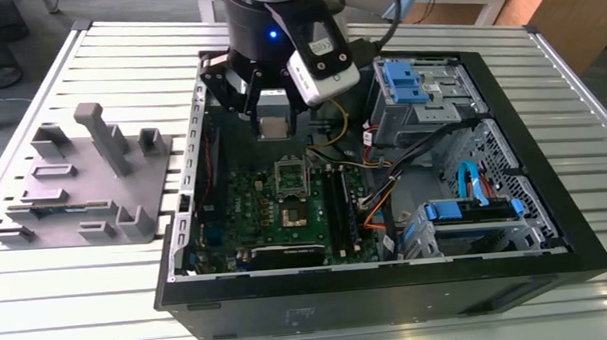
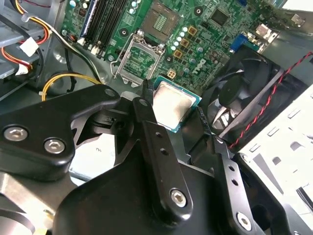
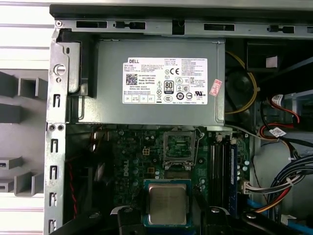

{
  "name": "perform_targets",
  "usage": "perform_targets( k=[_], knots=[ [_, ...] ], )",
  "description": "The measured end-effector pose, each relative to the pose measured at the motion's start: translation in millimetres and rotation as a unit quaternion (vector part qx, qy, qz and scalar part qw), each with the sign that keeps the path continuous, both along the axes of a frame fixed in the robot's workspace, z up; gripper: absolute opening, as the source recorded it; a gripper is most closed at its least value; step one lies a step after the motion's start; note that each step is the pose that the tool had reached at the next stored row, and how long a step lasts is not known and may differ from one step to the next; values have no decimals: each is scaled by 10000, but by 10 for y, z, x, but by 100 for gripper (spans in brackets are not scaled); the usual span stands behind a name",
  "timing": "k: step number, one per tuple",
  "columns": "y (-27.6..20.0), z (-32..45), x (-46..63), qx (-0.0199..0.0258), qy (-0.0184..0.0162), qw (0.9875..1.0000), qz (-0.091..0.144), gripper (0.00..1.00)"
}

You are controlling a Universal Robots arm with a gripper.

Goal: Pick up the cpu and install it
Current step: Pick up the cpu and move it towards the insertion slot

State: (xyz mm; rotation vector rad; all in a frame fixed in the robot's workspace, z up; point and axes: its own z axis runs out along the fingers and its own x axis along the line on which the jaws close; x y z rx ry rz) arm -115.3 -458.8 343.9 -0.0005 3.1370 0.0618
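Observation:
My gripper [image 1: 273, 129] hangs inside the open computer case [image 1: 556, 227] and is shut on the cpu [image 1: 273, 126], a small flat square chip with a pale silvery top. The cpu [image 2: 172, 105] is held level by its edges between the black fingers [image 2: 146, 115], clear of the green motherboard [image 1: 274, 210]. The square socket frame [image 1: 291, 174] lies on the board in front of and below the chip. In the first wrist view the cpu [image 3: 167, 203] hovers a short way from the open socket [image 3: 178, 147].
A grey power supply [image 3: 161, 81] fills the case's rear corner. Black memory slots [image 1: 336, 199] run beside the socket. Drive cages with blue tabs [image 1: 414, 86] and loose coloured cables [image 1: 378, 205] crowd the exterior view's right. A grey fixture block [image 1: 76, 182] stands outside, left.

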Motion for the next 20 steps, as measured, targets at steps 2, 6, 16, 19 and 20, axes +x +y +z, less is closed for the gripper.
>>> perform_targets(
  k=[2,6,16,19,20],
  knots=[
    [0,-9,22,1,0,10000,-1,47],
    [-2,-28,63,0,0,10000,0,47],
    [-65,-88,99,0,0,10000,0,47],
    [-84,-110,103,0,0,10000,-1,47],
    [-88,-123,104,0,0,10000,-1,47]
  ],
)
